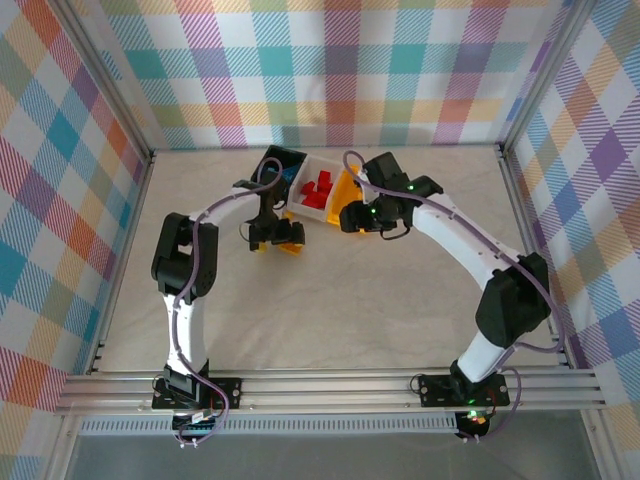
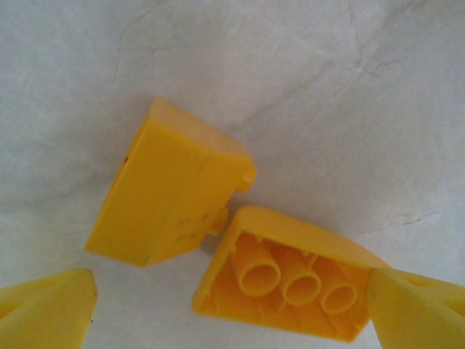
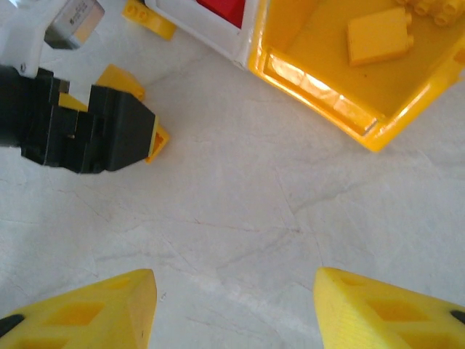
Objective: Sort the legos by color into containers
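Legos (image 2: 171, 193), three yellow ones, lie on the worktop (image 2: 327, 87) just on the near side of the bins (image 1: 292, 158), which stand by its far edge. I see the left gripper (image 2: 231, 313) spread wide over two of them, one fingertip beside the upturned brick (image 2: 290, 280). Red bricks (image 1: 320, 188) sit in the white bin (image 3: 207, 33), and a yellow piece (image 3: 378, 36) lies in the yellow bin (image 3: 320, 109). The right gripper (image 3: 232, 313) hangs spread and empty above bare worktop.

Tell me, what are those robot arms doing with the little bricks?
They are sorting bricks by color. The left tool hangs open over two yellow bricks lying on the table, one of them upside down. The right tool is open and empty beside the yellow bin, which holds a yellow brick. Red bricks sit in the white bin.
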### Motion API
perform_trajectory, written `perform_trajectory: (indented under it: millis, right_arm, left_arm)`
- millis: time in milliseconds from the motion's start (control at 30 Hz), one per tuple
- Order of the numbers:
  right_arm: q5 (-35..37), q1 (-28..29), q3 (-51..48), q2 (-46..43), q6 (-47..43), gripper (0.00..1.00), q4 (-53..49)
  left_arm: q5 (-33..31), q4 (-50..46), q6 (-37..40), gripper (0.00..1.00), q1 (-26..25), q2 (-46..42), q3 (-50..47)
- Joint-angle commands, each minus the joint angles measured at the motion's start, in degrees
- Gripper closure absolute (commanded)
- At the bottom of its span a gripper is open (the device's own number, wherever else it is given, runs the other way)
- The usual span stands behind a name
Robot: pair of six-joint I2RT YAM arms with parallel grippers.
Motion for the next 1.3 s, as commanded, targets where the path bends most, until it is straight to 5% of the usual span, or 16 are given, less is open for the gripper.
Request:
perform_trajectory:
  millis: [0,367,900,1267]
  right_arm:
    - [-0.4,-0.3,-1.4,-1.4,2.1,0.41,0.4]
    - [-0.7,-0.4,-1.4,-0.1,2.6,0.41,-0.4]
    - [-2.5,-0.4,-5.0,0.3,3.2,0.41,2.5]
    - [-2.3,-0.4,-6.3,-0.9,3.2,0.40,2.7]
  left_arm:
    - [-1.3,-1.7,3.2,0.06,-1.0,2.0,3.1]
    - [-1.1,-2.0,3.7,0.09,-5.6,5.8,5.9]
    - [1.7,-1.6,-2.2,0.11,-12.0,-1.8,-2.2]
    - [-1.9,-1.7,-2.2,0.12,-12.1,-0.2,-1.1]
